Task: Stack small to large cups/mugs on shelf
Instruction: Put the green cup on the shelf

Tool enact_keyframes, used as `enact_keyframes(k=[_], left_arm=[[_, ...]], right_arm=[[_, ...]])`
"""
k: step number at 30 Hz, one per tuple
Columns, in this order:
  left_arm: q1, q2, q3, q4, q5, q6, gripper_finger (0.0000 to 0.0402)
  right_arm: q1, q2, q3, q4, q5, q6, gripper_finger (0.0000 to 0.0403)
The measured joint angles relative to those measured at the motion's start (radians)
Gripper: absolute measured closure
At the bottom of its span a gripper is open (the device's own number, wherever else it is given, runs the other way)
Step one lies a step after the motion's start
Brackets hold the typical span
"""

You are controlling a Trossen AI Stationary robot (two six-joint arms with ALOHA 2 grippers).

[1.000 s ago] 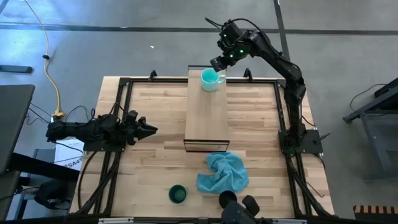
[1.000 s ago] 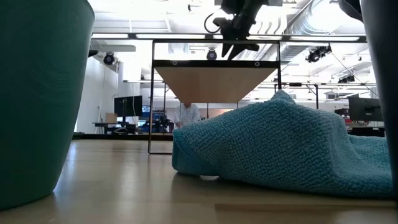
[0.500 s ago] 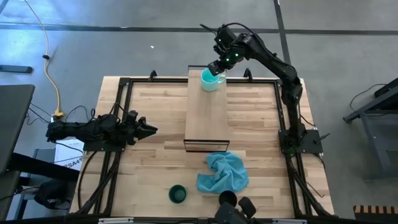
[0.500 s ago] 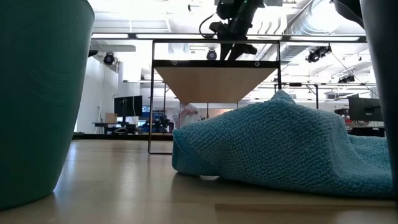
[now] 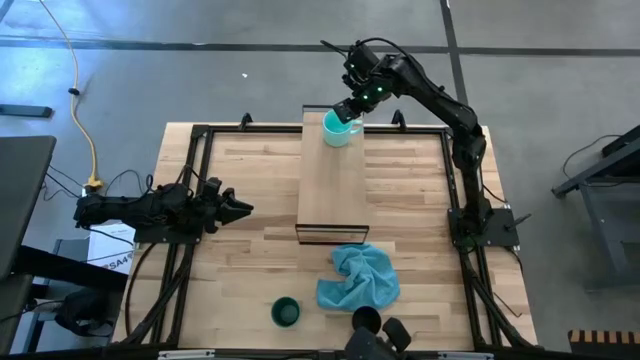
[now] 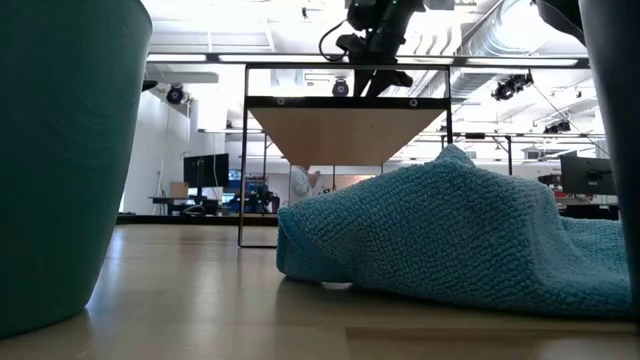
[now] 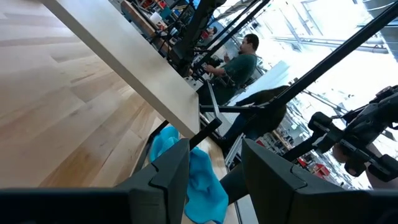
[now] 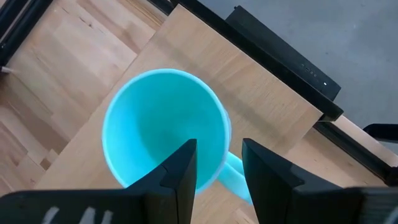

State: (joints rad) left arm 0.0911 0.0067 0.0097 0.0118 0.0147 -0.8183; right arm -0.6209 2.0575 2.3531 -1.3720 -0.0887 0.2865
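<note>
The light turquoise mug (image 5: 337, 129) stands upright on the far end of the shelf (image 5: 333, 190), its handle (image 8: 239, 177) toward the table's right. My right gripper (image 5: 348, 109) hangs open over it, pointing steeply down. In the right wrist view (image 8: 217, 158) one finger shows over the mug's inside and the other outside the rim by the handle; I cannot tell whether they touch. The dark green cup (image 5: 286, 312) and the black cup (image 5: 366, 320) stand on the tabletop by the near edge. My left gripper (image 5: 240, 209) waits open and level at the table's left.
A soft blue cloth (image 5: 358, 277) lies crumpled on the tabletop just before the shelf's near end, beyond the two cups. The shelf stands raised on a dark frame (image 6: 345, 100). In the low view, a person shows in the room beyond the table.
My right gripper has shifted a little toward the table's left and slightly down, from beside the mug's handle to over its rim, then kept still. The mug has stayed in place.
</note>
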Motion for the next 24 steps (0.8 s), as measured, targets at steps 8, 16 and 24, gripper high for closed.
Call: enact_keyframes(k=[8,16,24], left_arm=[[0.000,0.000,0.000,0.000,0.000,-0.002,0.0266],[0.000,0.000,0.000,0.000,0.000,-0.008,0.0266],[0.000,0.000,0.000,0.000,0.000,-0.028,0.0266]], right_arm=[[0.010,0.000,0.000,-0.005,-0.019,-0.036,0.0283],[0.064,-0.034,0.002,-0.113,-0.009,-0.112,0.0283],[0.093,-0.131,0.002,-0.129,0.014,-0.120,0.0283]])
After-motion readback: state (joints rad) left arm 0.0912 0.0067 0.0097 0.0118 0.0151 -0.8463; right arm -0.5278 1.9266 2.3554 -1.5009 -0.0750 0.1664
